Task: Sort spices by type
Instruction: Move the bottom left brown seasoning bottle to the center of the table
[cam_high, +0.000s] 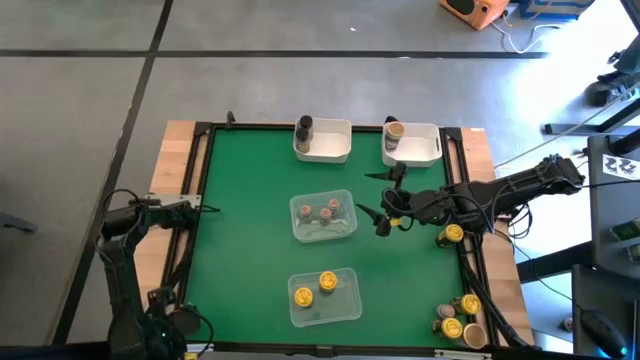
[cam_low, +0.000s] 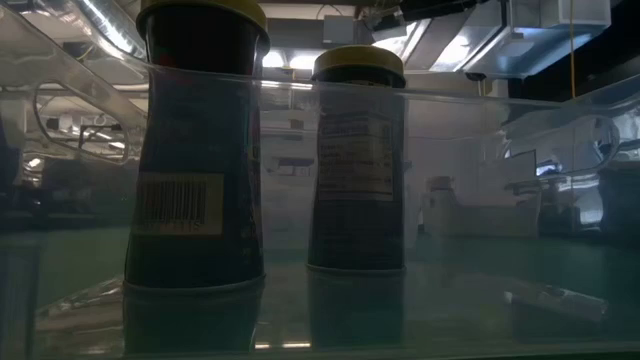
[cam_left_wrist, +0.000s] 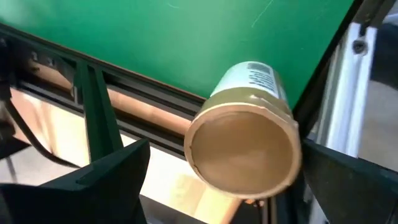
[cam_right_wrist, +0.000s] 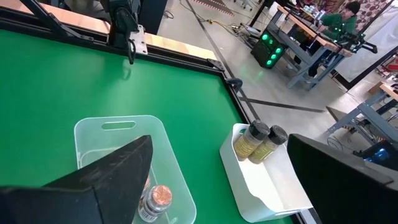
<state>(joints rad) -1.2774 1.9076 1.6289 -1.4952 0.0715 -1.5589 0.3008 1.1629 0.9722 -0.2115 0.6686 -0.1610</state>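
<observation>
Bench: green mat (cam_high: 250, 200) inside a black frame, wooden edges showing on both sides, grey floor all round.
Tan-lidded jar (cam_left_wrist: 244, 134): stood upright in the left wrist view, long axis running away from the camera, tan lid facing it and label end toward the green mat; it sat between that arm's two dark jaws, with no contact visible.
Left gripper (cam_high: 190, 207): at the left edge of the bench, over the frame rail; jaws spread wide, released.
Right gripper (cam_high: 385, 218): reached in from the right, just beside the middle clear tray (cam_high: 323, 216); jaws wide apart, grasping nothing.
Reddish-brown-topped jars (cam_high: 318, 212): upright in the middle clear tray; one showed close under the right jaws in the right wrist view.
Yellow-lidded jars (cam_high: 316, 288): two upright in the near clear tray (cam_high: 324, 298), long axes vertical, barcode of one facing the low camera.
Loose jars: one yellow-lidded (cam_high: 453, 234) near the right rail, and a cluster (cam_high: 460, 318) at the near right corner.
White bins: left bin (cam_high: 327, 141) with two black-lidded jars at its end; right bin (cam_high: 417, 143) with a tan-lidded one (cam_high: 394, 131).
Obstructions: right arm's cables and links lay across the right rail above the loose jar.
</observation>
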